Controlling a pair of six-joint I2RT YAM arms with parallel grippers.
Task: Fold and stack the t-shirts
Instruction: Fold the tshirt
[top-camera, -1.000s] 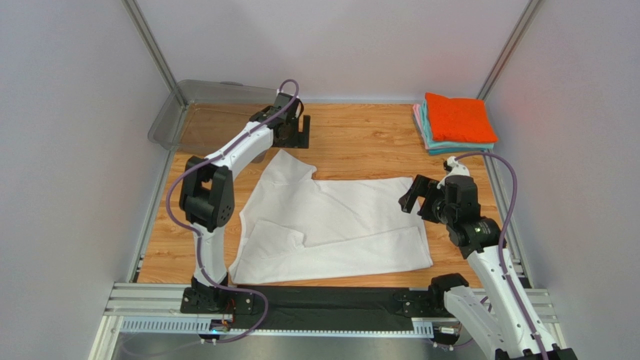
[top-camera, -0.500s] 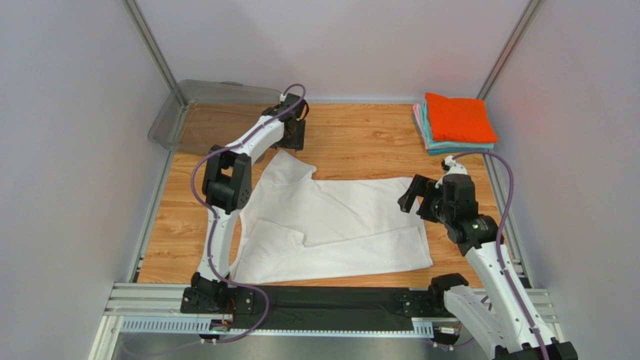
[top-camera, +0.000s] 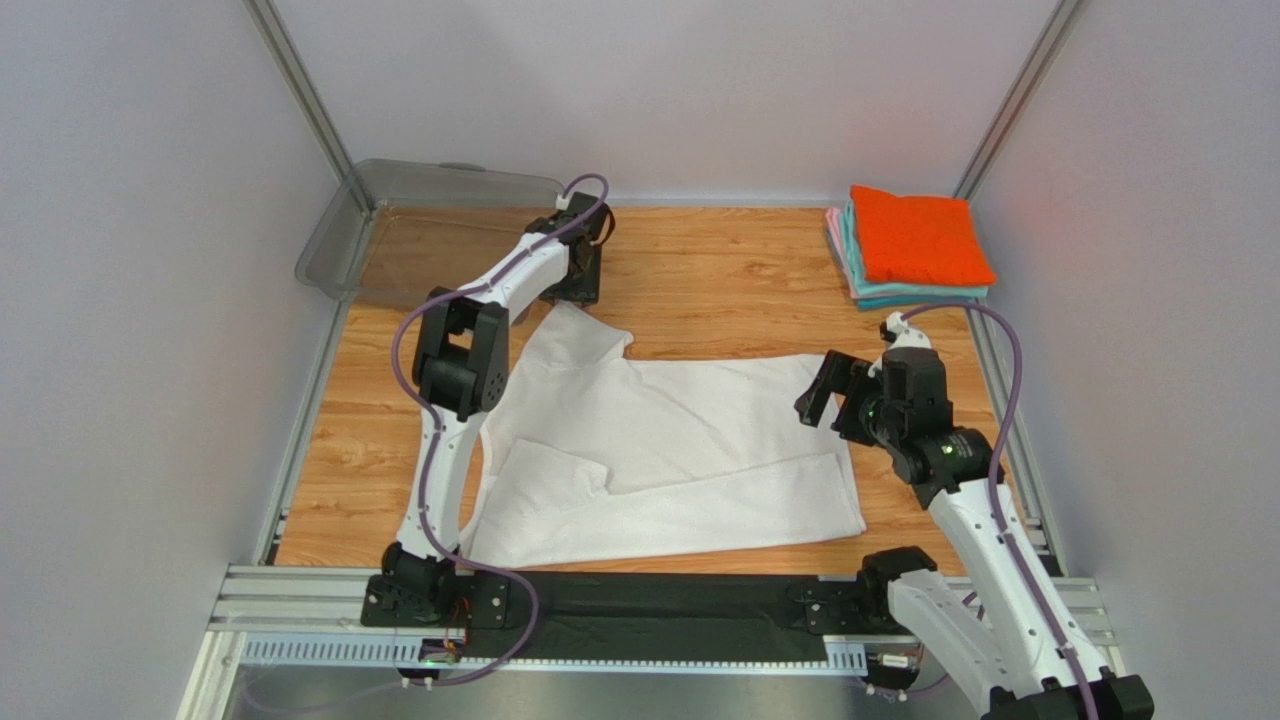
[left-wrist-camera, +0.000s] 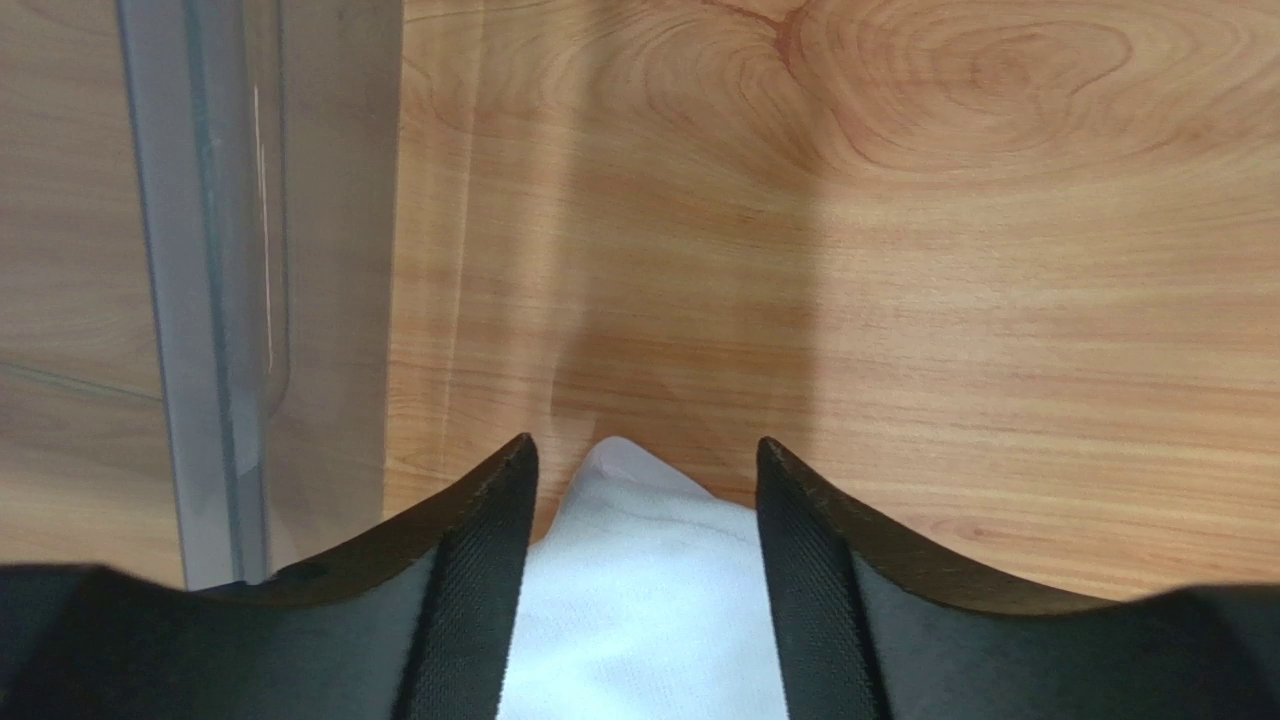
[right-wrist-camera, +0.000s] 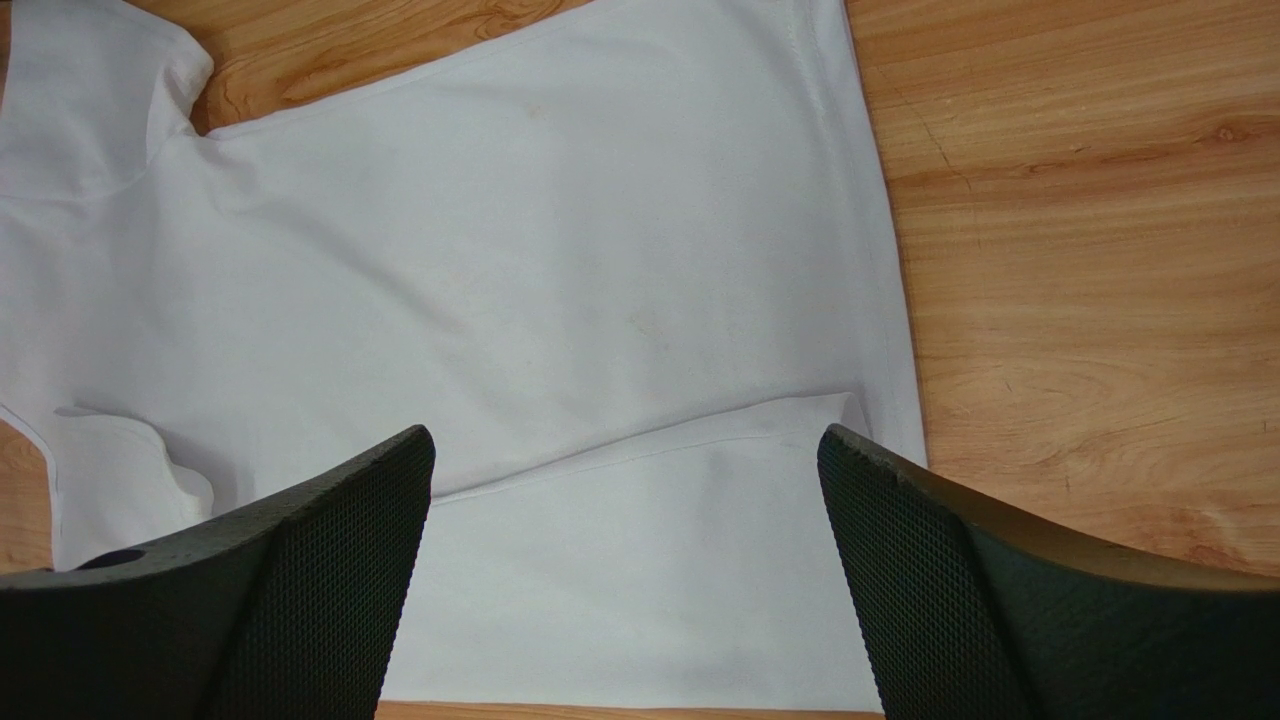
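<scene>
While the jaws of the left gripper (left-wrist-camera: 642, 450) are standing partly apart, straddling the rounded far corner of the white t-shirt (top-camera: 676, 435) without yet pinching it, the main risk is lying in how little cloth is sitting between them. Only the tip is reaching in, so a squeeze here is likely catching a thin edge that is slipping free once lifted, or the pads are scraping the wooden table (top-camera: 721, 270) instead. Just to that gripper's left the clear plastic bin (left-wrist-camera: 211, 300) is standing near, and a sideways swing is risking a knock against its wall. The right gripper (right-wrist-camera: 624, 435) is hanging wide open above the shirt's hem end, gripping nothing, so a lift from the left alone is likely dragging the spread shirt askew and undoing the fold along its near edge. The shirt is lying flat mid-table, well apart from the stack of folded shirts (top-camera: 902, 278), with the orange shirt (top-camera: 917, 233) on top, at the far right corner.
</scene>
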